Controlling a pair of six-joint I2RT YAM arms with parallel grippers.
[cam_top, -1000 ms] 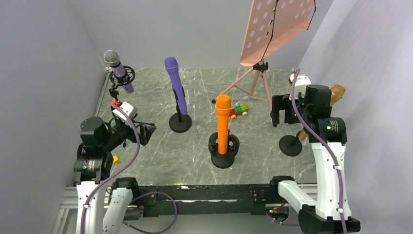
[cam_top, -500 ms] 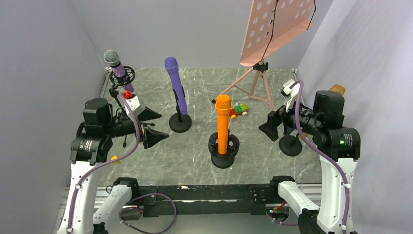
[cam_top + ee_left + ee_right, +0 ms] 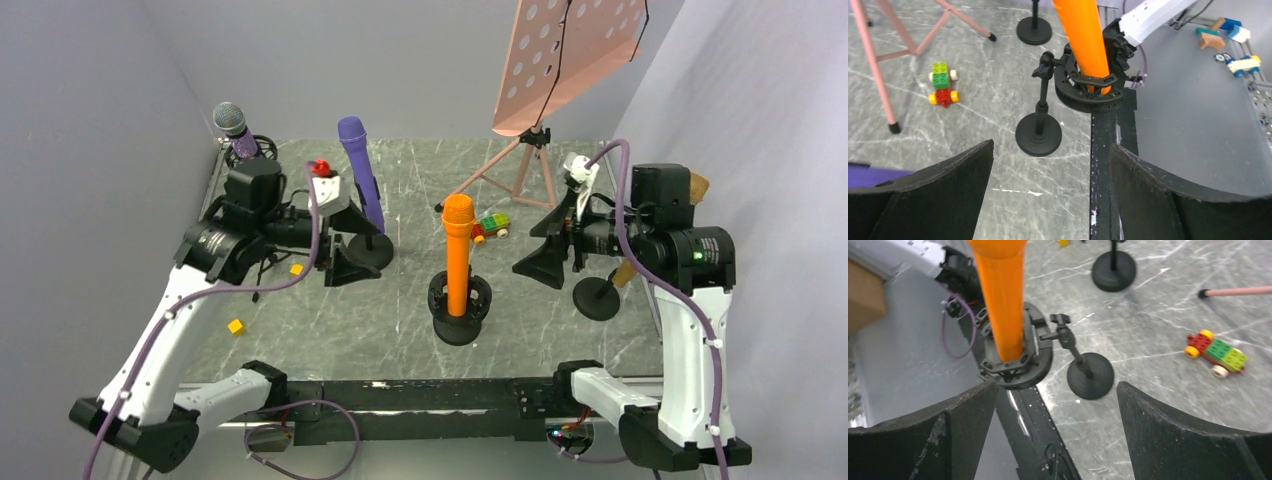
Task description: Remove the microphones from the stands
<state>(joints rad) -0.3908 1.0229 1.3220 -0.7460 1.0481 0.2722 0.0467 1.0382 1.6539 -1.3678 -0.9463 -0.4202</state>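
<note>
An orange microphone (image 3: 458, 250) stands upright in a black ring mount (image 3: 459, 303) at the table's front centre. My left gripper (image 3: 345, 243) is open and empty, left of it and facing it. My right gripper (image 3: 547, 245) is open and empty, right of it and facing it. Neither touches it. In the left wrist view the orange microphone (image 3: 1083, 40) and mount (image 3: 1089, 87) lie ahead of the open gripper (image 3: 1050, 192). In the right wrist view the microphone (image 3: 1000, 295) and mount (image 3: 1015, 365) lie ahead, left of the open gripper (image 3: 1055, 432).
A purple microphone (image 3: 360, 185) on a stand is close behind my left gripper. Another microphone (image 3: 238, 130) is at the back left. A pink music stand (image 3: 560, 60) is at the back right. A toy car (image 3: 490, 227), a black stand base (image 3: 597, 298) and small yellow blocks (image 3: 236, 326) lie on the table.
Both arms have risen from the sides and swung inward toward the orange microphone. Both grippers now point at it with jaws wide apart.
</note>
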